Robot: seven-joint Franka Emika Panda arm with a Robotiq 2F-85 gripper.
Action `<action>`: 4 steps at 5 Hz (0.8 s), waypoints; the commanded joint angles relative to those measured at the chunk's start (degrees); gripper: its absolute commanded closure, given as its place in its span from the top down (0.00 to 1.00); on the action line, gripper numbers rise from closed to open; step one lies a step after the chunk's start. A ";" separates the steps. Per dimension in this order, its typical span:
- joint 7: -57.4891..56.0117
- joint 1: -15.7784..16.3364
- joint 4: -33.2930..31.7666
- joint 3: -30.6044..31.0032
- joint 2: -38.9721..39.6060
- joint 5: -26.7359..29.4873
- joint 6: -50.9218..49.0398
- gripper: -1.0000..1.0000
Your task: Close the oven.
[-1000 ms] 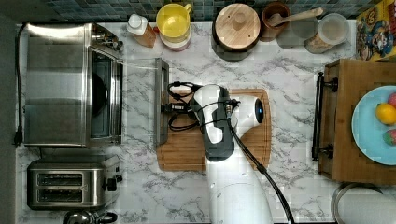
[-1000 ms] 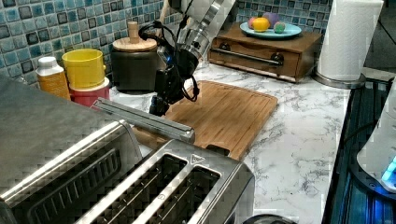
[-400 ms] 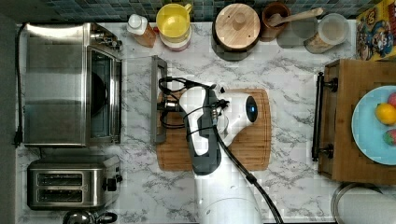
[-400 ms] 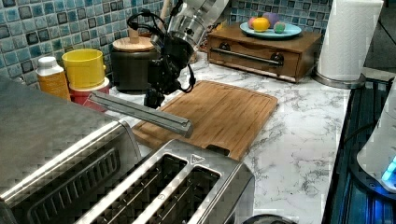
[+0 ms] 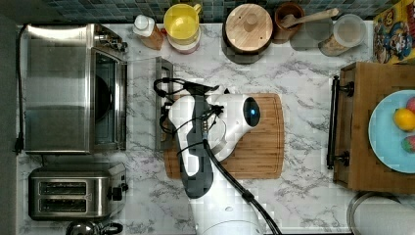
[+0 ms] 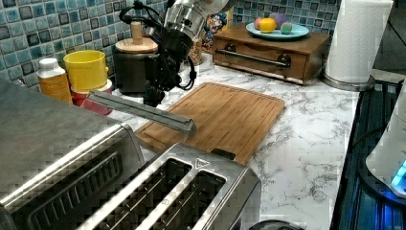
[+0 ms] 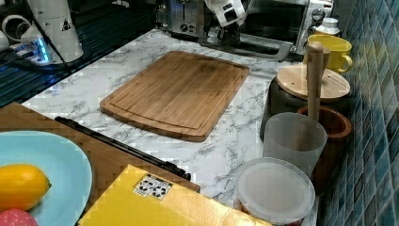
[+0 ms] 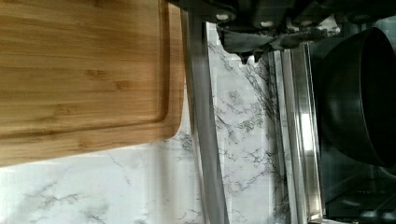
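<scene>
The oven (image 5: pixel 58 88) stands at the top view's left with its glass door hanging open and partly raised off the counter. Its metal bar handle (image 5: pixel 164 83) runs along the door's free edge, level with the cutting board's near edge. My gripper (image 5: pixel 169 115) is at that handle, its fingertips together with nothing between them. In the left view the gripper (image 6: pixel 153 98) reaches down just behind the raised handle (image 6: pixel 143 111). The wrist view has the handle (image 8: pixel 203 130), the marble seen through the glass, and a dark pan (image 8: pixel 359 102) inside the oven. The gripper (image 8: pixel 250 56) sits over the glass side.
A wooden cutting board (image 5: pixel 254 147) lies under the arm. A two-slot toaster (image 5: pixel 73 191) stands beside the oven. Along the tiled wall are a bottle (image 5: pixel 147 32), a yellow cup (image 5: pixel 181 22) and a lidded dark pot (image 5: pixel 247 24). A wooden box (image 5: pixel 372 127) with a fruit plate is on the top view's right.
The arm has shifted toward the oven, to the top view's left. The door handle has gone with it and risen a little off the counter.
</scene>
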 commanded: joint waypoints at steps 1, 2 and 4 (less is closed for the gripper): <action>8.70 11.89 14.64 14.21 -8.89 -0.27 2.45 0.00; 15.02 12.33 15.72 15.00 -11.18 -7.06 2.67 0.00; 57.70 29.90 28.36 6.54 -3.31 -54.14 -1.33 0.00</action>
